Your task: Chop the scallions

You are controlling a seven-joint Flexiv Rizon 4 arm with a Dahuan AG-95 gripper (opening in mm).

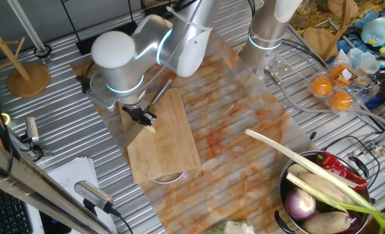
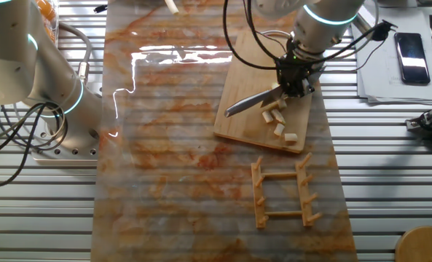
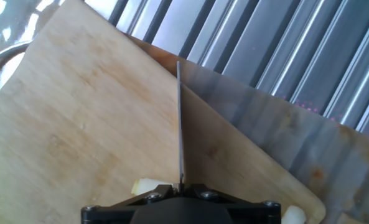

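a robotics lab bench: ribbed metal tabletop (image 1: 62, 140), loose cables (image 2: 12, 138), a second arm's base (image 2: 55, 102), with kitchen props like a cutting board (image 1: 166, 140) and vegetable pot (image 1: 289, 188).

Five or six short pale scallion chunks (image 2: 279, 129) lie on one wooden cutting board (image 2: 252, 87) (some may be hidden), beside one steel knife (image 2: 252, 102).

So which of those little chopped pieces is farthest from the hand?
The scallion chunk nearest the cutting board's corner, by the wooden rack; the other chunks cluster closer to the hand and knife.
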